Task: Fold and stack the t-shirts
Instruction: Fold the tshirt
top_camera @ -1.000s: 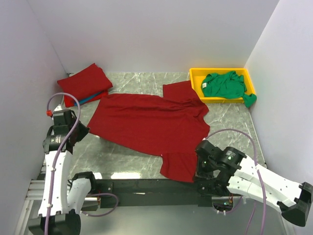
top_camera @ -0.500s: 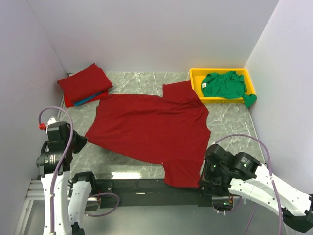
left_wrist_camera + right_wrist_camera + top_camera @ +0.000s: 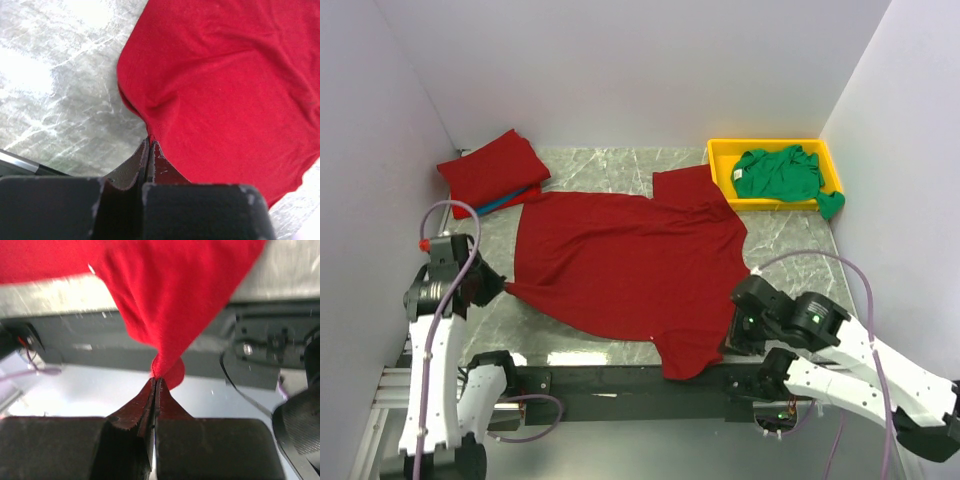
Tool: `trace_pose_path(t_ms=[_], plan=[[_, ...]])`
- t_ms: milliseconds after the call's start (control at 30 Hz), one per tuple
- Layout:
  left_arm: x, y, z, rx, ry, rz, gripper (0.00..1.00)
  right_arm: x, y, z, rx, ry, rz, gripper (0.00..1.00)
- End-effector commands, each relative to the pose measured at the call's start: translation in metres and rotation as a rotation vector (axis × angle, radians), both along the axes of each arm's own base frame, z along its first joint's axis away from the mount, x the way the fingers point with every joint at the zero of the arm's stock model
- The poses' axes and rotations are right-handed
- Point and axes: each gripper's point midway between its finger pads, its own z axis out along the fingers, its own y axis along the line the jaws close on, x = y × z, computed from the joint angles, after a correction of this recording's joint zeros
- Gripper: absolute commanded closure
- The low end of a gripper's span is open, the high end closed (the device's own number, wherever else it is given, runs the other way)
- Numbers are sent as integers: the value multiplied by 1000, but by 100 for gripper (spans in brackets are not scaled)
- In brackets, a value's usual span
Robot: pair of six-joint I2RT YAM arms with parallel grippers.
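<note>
Both jaws, pinched shut on the wide dark red cloth t-shirt (image 3: 630,260), have lifted its near side off the table, ready for folding.

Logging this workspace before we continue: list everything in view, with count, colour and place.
Spread dark red cloth t-shirt: one, dark red, table centre, sleeve over the near edge.
Folded cloth stack: one, dark red with blue layer, far left corner.
Crumpled green cloth t-shirt: one, green, in the tray, spilling over its rim.
Shallow yellow plastic tray: one, yellow, far right corner.
Grey marbled table: one, grey, underneath.
Left gripper: one, black, shut on the spread t-shirt's left corner.
Right gripper: one, black, shut on its near edge.
</note>
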Motion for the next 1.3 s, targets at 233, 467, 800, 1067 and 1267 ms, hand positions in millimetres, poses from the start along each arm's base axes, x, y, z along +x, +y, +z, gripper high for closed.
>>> trace_pose_path(t_ms=[233, 467, 800, 1067, 1267], plan=[[47, 5, -6, 41, -20, -96, 100, 104, 35, 27, -38, -259, -33, 100], [79, 8, -13, 31, -12, -110, 100, 160, 12, 43, -113, -317, -60, 100], [131, 19, -16, 25, -18, -113, 100, 226, -7, 39, -198, -296, -74, 100], [169, 17, -35, -1, 30, -201, 100, 274, -27, 39, -242, -287, -94, 100], [185, 20, -55, -3, 100, -253, 100, 299, -37, 26, -289, -251, -88, 100]])
